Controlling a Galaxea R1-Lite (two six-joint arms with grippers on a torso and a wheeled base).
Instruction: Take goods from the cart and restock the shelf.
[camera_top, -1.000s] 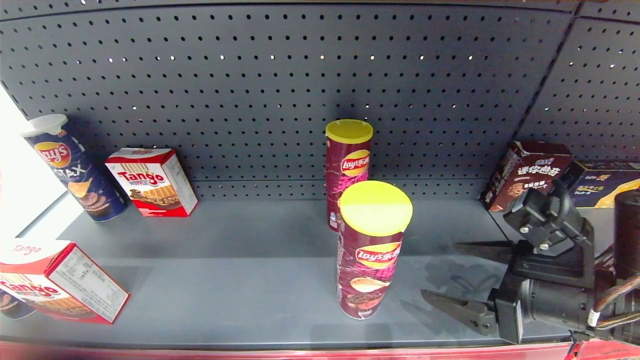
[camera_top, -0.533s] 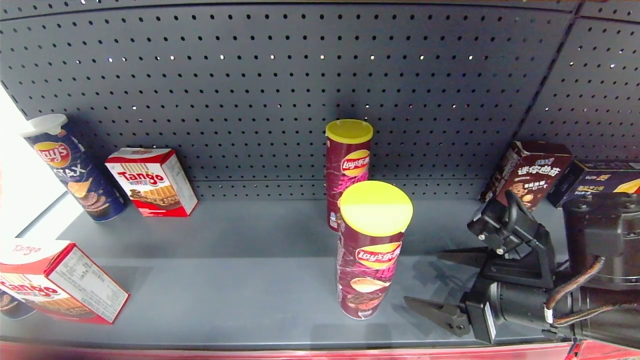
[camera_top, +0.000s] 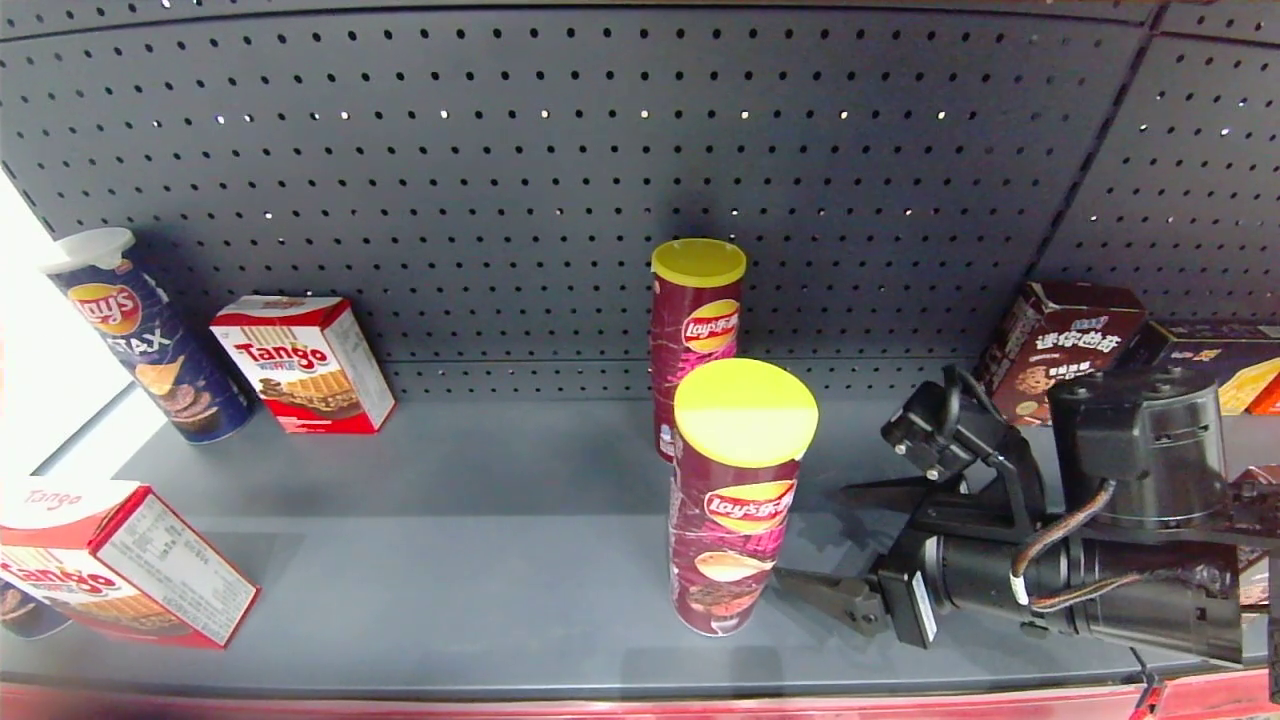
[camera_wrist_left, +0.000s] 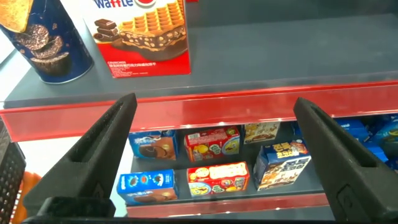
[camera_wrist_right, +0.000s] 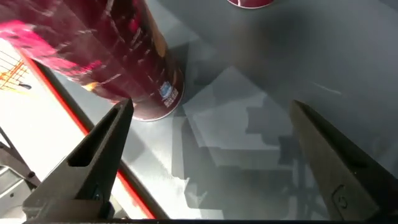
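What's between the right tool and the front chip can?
Nothing. In the head view the right tool sits right beside the front chip can, at most a sliver of bare shelf between them.

The front can (camera_top: 735, 520) hides the rear can (camera_top: 697, 320) low down; an edge crops the near wafer box (camera_top: 150, 575).
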